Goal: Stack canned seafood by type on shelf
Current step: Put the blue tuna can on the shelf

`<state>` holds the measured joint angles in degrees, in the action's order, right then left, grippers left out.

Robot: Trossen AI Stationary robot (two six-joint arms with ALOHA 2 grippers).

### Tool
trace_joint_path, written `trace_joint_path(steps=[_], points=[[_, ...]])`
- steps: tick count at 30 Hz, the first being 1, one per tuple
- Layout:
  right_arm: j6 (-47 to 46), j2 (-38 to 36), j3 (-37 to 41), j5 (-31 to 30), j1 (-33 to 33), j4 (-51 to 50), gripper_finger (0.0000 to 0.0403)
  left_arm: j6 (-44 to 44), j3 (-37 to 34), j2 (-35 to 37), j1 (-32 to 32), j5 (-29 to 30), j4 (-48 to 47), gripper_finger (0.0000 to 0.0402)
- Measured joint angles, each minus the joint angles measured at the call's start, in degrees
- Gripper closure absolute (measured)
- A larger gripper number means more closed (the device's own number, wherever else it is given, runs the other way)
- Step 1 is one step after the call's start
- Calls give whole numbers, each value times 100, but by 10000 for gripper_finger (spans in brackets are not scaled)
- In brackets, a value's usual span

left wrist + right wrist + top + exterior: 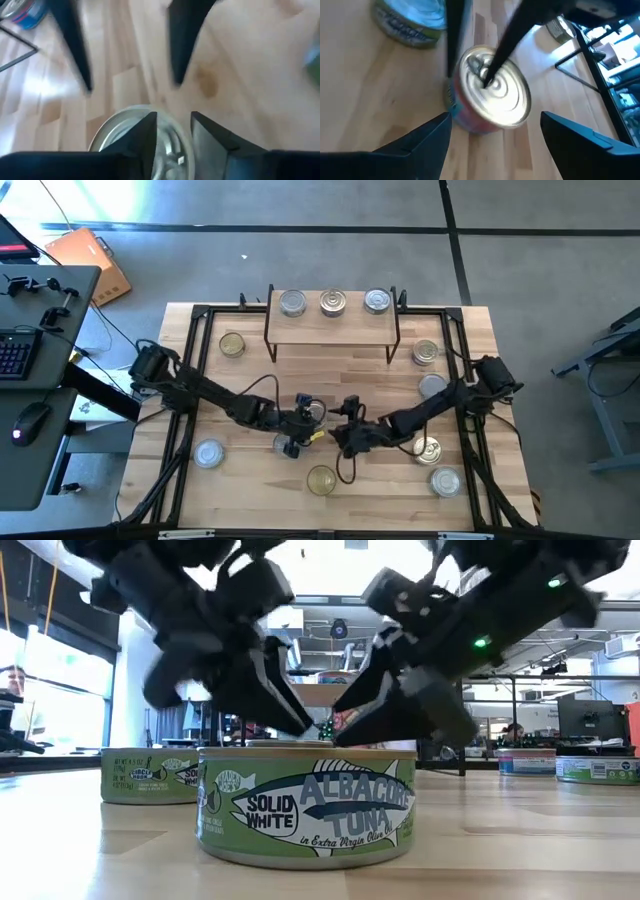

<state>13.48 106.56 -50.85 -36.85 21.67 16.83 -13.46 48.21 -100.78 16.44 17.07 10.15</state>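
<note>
High view: both arms reach in toward the middle of the counter, their tips close together. The left pincer hangs over a pull-ring tin at the counter's centre; in the left wrist view its fingers stand slightly parted above the tin's silver top, not gripping it. The right pincer sits just beside, and the right wrist view shows its fingers spread wide on either side of that same tin, clear of it.

The shelf stands at the far edge of the counter with three tins in a row on its board. Other tins lie scattered: a gold-topped tin near the far left corner, a silver tin near the left edge, a gold tin at the near edge, and four along the right edge. In the low view, a green-labelled albacore tuna tin fills the foreground.
</note>
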Motion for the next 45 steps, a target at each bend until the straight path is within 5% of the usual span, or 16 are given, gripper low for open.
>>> trace_joint_path(steps=[7,15,27,45], points=[[-670,-39,0,-348,420,-147,105,-16,1,-241,18,427,-96,281],[-789,-39,0,-284,495,-124,105,74,22,-235,47,503,-315,391],[1786,-39,0,180,398,-233,105,147,-17,252,320,834,-311,401],[2593,-34,0,466,-147,314,105,290,-7,517,309,725,6,401]])
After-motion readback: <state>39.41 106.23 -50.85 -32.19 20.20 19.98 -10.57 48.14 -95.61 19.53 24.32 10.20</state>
